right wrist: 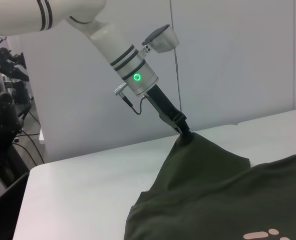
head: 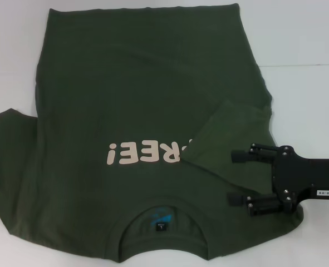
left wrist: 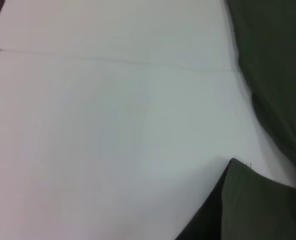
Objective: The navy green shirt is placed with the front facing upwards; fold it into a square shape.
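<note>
The navy green shirt (head: 125, 94) lies front up on the white table, collar and label (head: 161, 225) nearest me, its pale "FREE!" print (head: 147, 153) upside down. One sleeve (head: 231, 133) is folded inward over the chest on the right. My right gripper (head: 235, 178) hovers open over that shoulder, nothing between its fingers. The left gripper is outside the head view. In the right wrist view, the left gripper (right wrist: 184, 131) is shut on the far sleeve, pulling the shirt (right wrist: 213, 190) up into a peak. The left wrist view shows the sleeve corner (left wrist: 258, 205) beside bare table.
The white table (head: 309, 33) has a seam (left wrist: 112, 59) across it. Its far edge (right wrist: 37, 167) shows in the right wrist view, with dark equipment and cables (right wrist: 2, 100) beyond it and a pale wall behind.
</note>
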`<state>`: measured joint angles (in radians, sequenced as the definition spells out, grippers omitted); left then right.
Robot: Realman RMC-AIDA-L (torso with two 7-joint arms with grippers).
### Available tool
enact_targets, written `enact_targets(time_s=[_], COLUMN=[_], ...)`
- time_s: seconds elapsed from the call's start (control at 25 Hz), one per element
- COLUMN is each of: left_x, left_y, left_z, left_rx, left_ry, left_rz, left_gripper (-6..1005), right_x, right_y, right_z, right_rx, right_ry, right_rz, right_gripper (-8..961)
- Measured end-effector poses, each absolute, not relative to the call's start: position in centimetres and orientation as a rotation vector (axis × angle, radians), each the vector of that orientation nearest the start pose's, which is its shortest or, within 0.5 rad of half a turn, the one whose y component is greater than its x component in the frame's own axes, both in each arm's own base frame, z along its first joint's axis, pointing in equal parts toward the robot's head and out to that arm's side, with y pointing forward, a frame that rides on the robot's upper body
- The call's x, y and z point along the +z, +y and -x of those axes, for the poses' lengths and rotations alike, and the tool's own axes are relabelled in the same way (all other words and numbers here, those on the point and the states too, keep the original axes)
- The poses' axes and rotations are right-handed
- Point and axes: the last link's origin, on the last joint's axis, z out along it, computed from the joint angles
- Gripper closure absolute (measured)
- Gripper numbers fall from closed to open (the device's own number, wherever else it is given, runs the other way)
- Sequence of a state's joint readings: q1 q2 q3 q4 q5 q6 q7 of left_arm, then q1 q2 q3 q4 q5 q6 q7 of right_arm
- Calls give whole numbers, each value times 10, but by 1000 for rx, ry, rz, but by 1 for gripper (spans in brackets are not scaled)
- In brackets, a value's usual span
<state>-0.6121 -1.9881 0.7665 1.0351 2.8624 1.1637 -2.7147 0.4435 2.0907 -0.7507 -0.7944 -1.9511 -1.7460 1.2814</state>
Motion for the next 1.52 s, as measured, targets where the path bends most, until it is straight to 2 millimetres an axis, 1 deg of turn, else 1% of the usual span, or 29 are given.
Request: enact_targets(time_s=[0.32,0.44,0.48,0.52,0.6,0.64,0.72,0.88,1.04,1.12,1.16,1.32,1.52], left_x=[129,130,126,126,119,113,102,74,45,41,24,7,-4], left_y=[398,396,395,395,394,394,394,398,405,406,412,418,420], left_z=[328,324,317,317,306,297,284,251,230,227,226,230,227], left_rx=[120,116,116,116,108,93,68,-15,-82,-91,-137,-165,-181], left_ry=[-1430,-1431,-1445,-1445,-1463,-1472,-1480,-1484,-1496,-1498,-1521,-1542,-1534], left_rz=[1695,1705,1726,1726,1763,1793,1838,1954,2042,2052,2063,2056,2084], left_gripper=[996,996,996,996,996,996,996,996,996,996,996,996,997], right_x=[12,12,12,11,11,11,11,11,12,12,12,13,14], right_y=[300,300,301,301,301,301,301,301,300,299,299,299,299], right_z=[-253,-253,-253,-253,-253,-253,-254,-255,-256,-256,-257,-258,-258], right_rx=[765,765,764,764,764,763,761,758,757,756,755,752,746], right_ry=[357,359,359,360,362,363,365,368,372,375,376,381,384], right_rz=[2838,2837,2835,2835,2834,2833,2831,2829,2827,2827,2826,2825,2825], right_gripper=[12,12,11,11,11,11,11,11,11,12,12,12,12])
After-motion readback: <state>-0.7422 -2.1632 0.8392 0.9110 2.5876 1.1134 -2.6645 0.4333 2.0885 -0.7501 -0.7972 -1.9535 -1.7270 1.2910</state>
